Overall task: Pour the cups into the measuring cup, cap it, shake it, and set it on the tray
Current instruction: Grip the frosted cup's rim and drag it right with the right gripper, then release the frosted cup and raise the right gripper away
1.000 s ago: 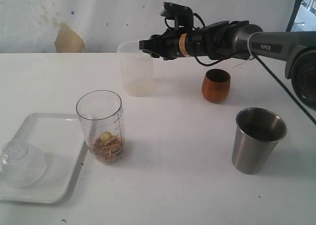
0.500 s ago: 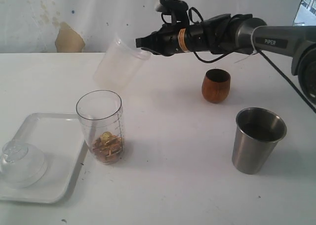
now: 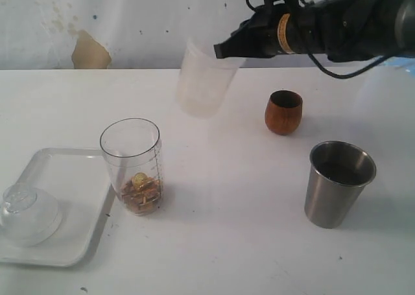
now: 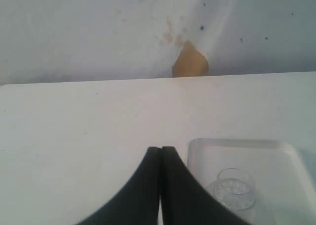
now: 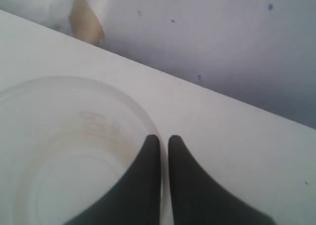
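Exterior view: frosted tumbler (image 3: 202,84) held in the air, measuring cup (image 3: 131,165) lower and off to its left.

My right gripper (image 3: 225,48) is pinched on the tumbler's rim, with one finger inside the wall and one outside, as the right wrist view shows. The tumbler hangs clear of the worktop (image 3: 246,243) over its far middle, mouth up, its long axis near upright with the base tipped slightly left. The measuring cup stands upright toward the front-left, just beside the right edge of the tray (image 3: 71,178), with brown pieces in its bottom. I judge the pour needs a carry leftward and toward the front edge, then a tip over that rim. My left gripper (image 4: 160,151) is closed on nothing and faces the tray. Through the frosted wall I cannot tell what the tumbler holds.
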Motion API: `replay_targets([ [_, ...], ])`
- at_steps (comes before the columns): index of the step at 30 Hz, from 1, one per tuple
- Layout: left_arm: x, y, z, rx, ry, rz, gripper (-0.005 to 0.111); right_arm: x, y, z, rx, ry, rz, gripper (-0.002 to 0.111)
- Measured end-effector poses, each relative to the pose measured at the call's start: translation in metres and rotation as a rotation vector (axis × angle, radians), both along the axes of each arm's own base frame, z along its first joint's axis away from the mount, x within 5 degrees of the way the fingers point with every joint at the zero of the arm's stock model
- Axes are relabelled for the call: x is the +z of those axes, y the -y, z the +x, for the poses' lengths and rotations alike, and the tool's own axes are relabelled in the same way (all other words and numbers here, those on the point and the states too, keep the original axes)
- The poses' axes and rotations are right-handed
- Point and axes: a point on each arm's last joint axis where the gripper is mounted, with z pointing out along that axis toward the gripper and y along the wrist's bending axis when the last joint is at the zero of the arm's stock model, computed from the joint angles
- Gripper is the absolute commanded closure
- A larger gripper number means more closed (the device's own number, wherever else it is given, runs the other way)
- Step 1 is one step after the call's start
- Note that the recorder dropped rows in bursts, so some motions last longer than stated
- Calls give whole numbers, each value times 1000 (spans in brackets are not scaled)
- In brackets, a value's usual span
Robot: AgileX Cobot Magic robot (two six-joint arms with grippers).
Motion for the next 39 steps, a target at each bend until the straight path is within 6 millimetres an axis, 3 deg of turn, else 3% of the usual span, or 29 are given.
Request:
replay_targets([
  [7, 0, 0, 0, 0, 0, 0, 107, -6, 10, -24, -7, -21, -43, 108],
  [13, 0, 0, 0, 0, 0, 0, 107, -25, 11, -34, -1, -74, -76, 108],
  [22, 0, 0, 0, 0, 0, 0, 107, -35, 11, -36, -15, -88, -102, 108],
  [27, 0, 0, 0, 0, 0, 0, 107, -65, 9, -29, -24, -153, -137, 108],
  [32, 0, 0, 0, 0, 0, 0, 107, -63, 9, -29, -10, -137, -158, 108],
  [35, 0, 0, 0, 0, 0, 0, 107, -63, 9, -29, 1, -125, -175, 100],
  [39, 0, 0, 0, 0, 0, 0, 107, -62, 9, -29, 6, -118, -181, 73],
])
